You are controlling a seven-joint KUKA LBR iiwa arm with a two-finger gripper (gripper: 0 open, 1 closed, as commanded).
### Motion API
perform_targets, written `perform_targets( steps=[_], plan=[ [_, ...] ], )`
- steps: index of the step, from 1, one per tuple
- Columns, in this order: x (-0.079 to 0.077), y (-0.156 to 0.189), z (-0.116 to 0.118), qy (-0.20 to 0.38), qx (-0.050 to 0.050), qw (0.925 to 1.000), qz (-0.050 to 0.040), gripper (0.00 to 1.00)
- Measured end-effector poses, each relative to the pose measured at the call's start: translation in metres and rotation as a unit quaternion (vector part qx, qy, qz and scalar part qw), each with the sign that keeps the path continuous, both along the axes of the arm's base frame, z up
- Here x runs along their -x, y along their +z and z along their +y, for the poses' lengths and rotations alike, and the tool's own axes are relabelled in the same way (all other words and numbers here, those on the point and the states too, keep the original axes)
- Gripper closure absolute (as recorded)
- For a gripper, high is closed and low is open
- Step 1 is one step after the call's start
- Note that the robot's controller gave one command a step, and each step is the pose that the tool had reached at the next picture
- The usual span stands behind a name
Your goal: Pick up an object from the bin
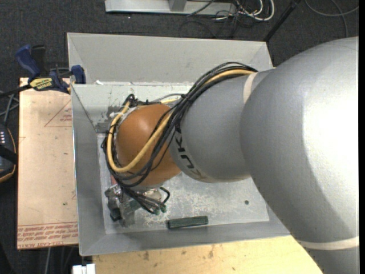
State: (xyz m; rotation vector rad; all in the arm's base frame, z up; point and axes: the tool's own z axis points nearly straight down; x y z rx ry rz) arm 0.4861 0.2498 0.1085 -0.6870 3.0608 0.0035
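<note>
The thick grey metal arm point(285, 147) reaches in from the right across the grey metal bin point(165, 56) toward its left wall, with the wrist pitched downward. A rounded orange wrist cover point(140, 138) caps its end, and yellow and black cables point(197, 87) loop around the cover and run back along the arm. Below the cover, the small metal two-finger gripper point(121, 205) hangs low at the bin's front left corner, close to the floor.

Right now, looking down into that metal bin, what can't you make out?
Camera view: most of the bin floor is hidden beneath the arm and its orange cover.
Camera view: anything below the gripper, in the bin's lower-left corner, is masked by cables.
Camera view: the dark green bar by the near wall is too small to identify.
</note>
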Motion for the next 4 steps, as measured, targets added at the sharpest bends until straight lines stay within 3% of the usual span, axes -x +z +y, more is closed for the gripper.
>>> perform_targets(
  steps=[4],
  plan=[
    [0.001,0.013,0.000,-0.001,0.002,1.0000,0.0035,1.00]
  ],
)
